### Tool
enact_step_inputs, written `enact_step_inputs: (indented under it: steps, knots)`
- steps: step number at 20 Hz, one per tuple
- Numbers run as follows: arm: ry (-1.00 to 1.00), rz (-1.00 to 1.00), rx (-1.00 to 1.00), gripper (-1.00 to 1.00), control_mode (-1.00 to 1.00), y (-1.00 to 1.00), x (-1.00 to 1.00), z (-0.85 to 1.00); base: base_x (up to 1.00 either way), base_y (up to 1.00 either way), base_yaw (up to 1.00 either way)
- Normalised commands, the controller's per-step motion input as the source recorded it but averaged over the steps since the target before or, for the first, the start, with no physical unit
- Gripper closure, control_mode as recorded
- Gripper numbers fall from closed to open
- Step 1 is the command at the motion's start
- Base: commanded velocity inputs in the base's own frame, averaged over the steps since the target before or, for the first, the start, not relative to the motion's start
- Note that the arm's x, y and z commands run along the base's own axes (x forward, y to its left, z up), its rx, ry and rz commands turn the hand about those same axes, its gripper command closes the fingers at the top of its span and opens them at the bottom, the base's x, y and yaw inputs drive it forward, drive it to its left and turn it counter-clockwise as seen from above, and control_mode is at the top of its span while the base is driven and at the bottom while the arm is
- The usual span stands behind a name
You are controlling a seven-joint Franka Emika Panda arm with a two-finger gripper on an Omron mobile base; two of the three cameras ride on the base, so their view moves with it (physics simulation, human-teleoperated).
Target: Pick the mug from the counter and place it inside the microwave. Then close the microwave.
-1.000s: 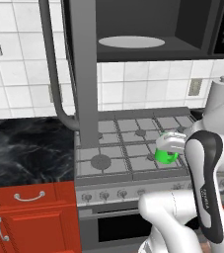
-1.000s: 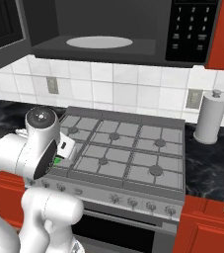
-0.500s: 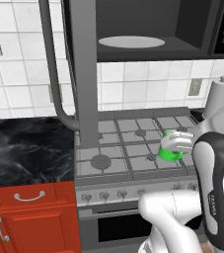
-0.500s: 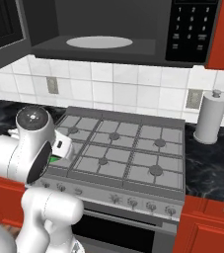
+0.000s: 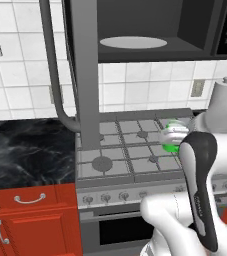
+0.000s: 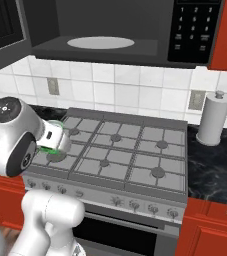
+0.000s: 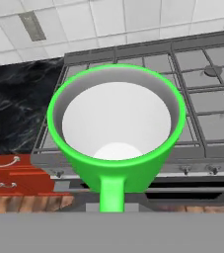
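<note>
The gripper is closed tight on the small bright green mug with a white inside, and it seems to hold it at the handle, which runs down toward the hand in the hand view (the finger tips themselves are hidden behind the mug). The mug is in the air above the grey gas stovetop, at its front part, and its open mouth faces the camera on the hand. In the left base view the mug shows as a green patch just behind the white arm, and in the right base view the mug is partly covered by the big round joint.

What could go wrong, in my judgement: the mug must go up into the large dark over-range microwave, and the opening is low, so the rim could hit the lower front edge. A grip only on the handle may let the mug turn or slip during the lift. The open grey-framed door stands near the path of the arm, and the elbow could push it.

Inside, the pale round turntable is free. The black marbled counter lies beside the stove over red cabinets, with white tiles behind and a white paper towel roll at the far side
</note>
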Motion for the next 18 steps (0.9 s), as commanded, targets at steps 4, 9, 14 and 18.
enact_step_inputs:
  steps: [4, 9, 14, 18]
  knots:
    - [-0.13, -0.02, 0.0, 1.0, -1.0, 0.03, 0.0, 0.45, 0.0, 0.0, 0.0]
    - [-0.11, 0.03, 0.04, 1.0, -1.0, -0.19, -0.05, 0.32, 0.0, 0.0, 0.0]
    - [-0.3, 0.05, 0.02, 1.0, -1.0, -0.08, -0.39, 0.39, 0.0, 0.0, 0.0]
    - [-0.27, 0.03, 0.0, 1.0, -1.0, 0.0, -0.2, 0.8, 0.0, 0.0, 0.0]
